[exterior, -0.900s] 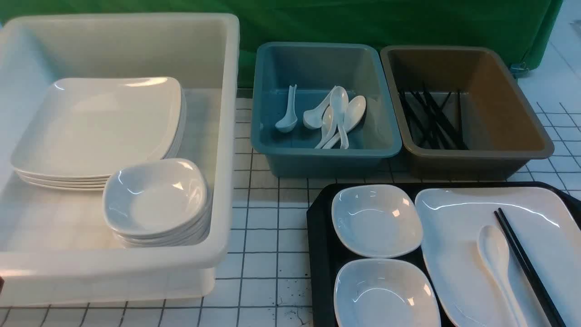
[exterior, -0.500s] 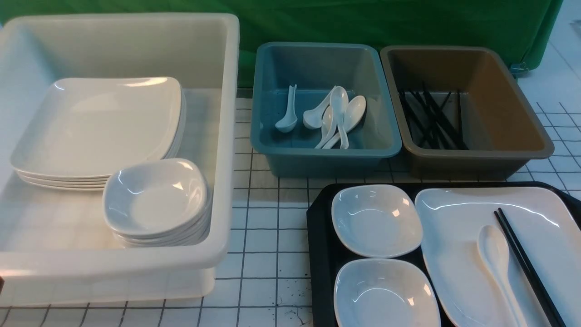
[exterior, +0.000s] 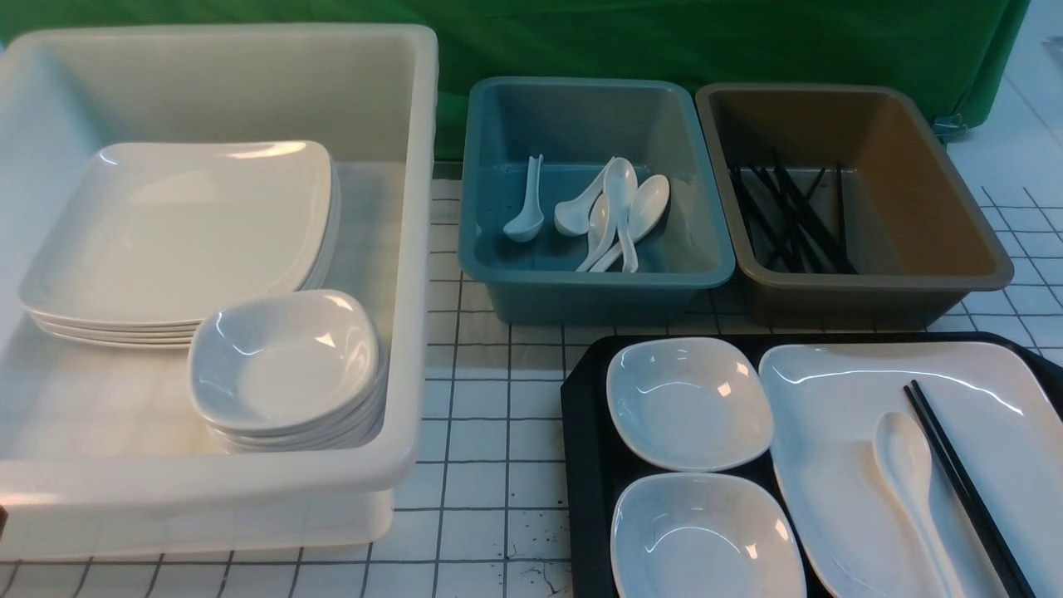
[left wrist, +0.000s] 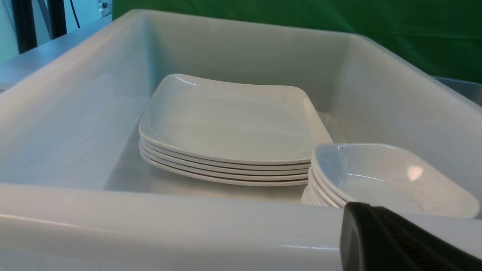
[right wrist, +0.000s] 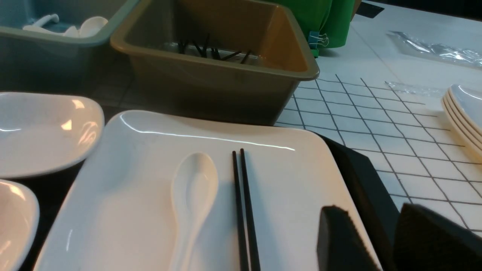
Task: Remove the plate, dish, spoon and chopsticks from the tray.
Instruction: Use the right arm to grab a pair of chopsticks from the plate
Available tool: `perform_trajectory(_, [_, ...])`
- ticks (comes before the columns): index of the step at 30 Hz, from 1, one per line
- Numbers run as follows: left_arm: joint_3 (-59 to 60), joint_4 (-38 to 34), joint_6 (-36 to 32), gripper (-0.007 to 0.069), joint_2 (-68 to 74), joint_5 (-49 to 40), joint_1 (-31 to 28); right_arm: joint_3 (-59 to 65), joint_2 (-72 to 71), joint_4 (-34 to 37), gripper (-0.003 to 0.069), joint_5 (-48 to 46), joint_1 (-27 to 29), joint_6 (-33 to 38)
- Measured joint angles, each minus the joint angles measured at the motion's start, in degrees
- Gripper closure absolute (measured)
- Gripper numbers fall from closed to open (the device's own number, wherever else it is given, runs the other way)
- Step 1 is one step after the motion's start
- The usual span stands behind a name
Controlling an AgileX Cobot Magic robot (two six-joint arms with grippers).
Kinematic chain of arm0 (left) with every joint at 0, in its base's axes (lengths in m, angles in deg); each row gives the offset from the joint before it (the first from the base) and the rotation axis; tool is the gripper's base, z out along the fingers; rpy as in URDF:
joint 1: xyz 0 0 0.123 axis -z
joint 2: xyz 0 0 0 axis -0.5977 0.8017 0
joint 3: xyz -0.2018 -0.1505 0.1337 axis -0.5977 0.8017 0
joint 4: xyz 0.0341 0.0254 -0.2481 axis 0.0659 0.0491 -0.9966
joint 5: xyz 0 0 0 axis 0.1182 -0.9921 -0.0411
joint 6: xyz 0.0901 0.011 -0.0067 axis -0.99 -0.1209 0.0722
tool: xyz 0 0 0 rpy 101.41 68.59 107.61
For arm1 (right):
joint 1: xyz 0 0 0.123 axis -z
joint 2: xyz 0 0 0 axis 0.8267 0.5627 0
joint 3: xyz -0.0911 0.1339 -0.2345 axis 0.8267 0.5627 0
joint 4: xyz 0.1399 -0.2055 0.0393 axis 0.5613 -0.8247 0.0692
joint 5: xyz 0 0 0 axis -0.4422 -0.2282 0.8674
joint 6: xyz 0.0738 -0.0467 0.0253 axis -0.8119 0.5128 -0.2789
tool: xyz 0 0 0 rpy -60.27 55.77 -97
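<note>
The black tray [exterior: 585, 432] lies at the near right. On it are two small white dishes [exterior: 689, 403] [exterior: 706, 536] and the large white plate [exterior: 839, 465]. The white spoon [exterior: 905, 457] and the black chopsticks [exterior: 955, 473] lie side by side on the plate. No gripper shows in the front view. In the right wrist view my right gripper [right wrist: 371, 209] is open, one finger over the plate's [right wrist: 131, 195] edge, the other past the tray's rim [right wrist: 361, 173]. Spoon [right wrist: 194, 188] and chopsticks [right wrist: 241, 195] lie to the left of it. My left gripper [left wrist: 354, 210] is shut and empty, at the white tub's near wall.
A big white tub [exterior: 415, 249] on the left holds a stack of plates [exterior: 174, 224] and a stack of dishes [exterior: 282, 357]. Behind the tray stand a blue tub [exterior: 515, 291] with spoons and a brown tub [exterior: 913, 291] with chopsticks. More plates [right wrist: 463, 109] are stacked off to the right.
</note>
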Motion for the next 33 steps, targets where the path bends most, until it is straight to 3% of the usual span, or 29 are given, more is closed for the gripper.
perform_trajectory(19, [0.0,0.0,-0.1,0.0620,0.0,0.0,0.0,0.0,0.0,0.7,0.0412,1.1,0.0,-0.9])
perform_trajectory(21, [0.0,0.0,-0.1,0.0620,0.0,0.0,0.0,0.0,0.0,3.3,0.0412,2.3,0.0,-4.5])
perform_trajectory(22, [0.0,0.0,-0.1,0.0620,0.0,0.0,0.0,0.0,0.0,9.7,0.0411,4.1,0.0,-12.0])
perform_trajectory(23, [0.0,0.0,-0.1,0.0620,0.0,0.0,0.0,0.0,0.0,10.6,0.0411,4.4,0.0,-13.2])
perform_trajectory(24, [0.0,0.0,-0.1,0.0620,0.0,0.0,0.0,0.0,0.0,17.5,0.0412,6.0,0.0,-23.0])
perform_trajectory(26, [0.0,0.0,-0.1,0.0620,0.0,0.0,0.0,0.0,0.0,20.7,0.0412,6.8,0.0,-30.3])
perform_trajectory(33, [0.0,0.0,-0.1,0.0620,0.0,0.0,0.0,0.0,0.0,23.2,0.0425,8.0,0.0,-37.1])
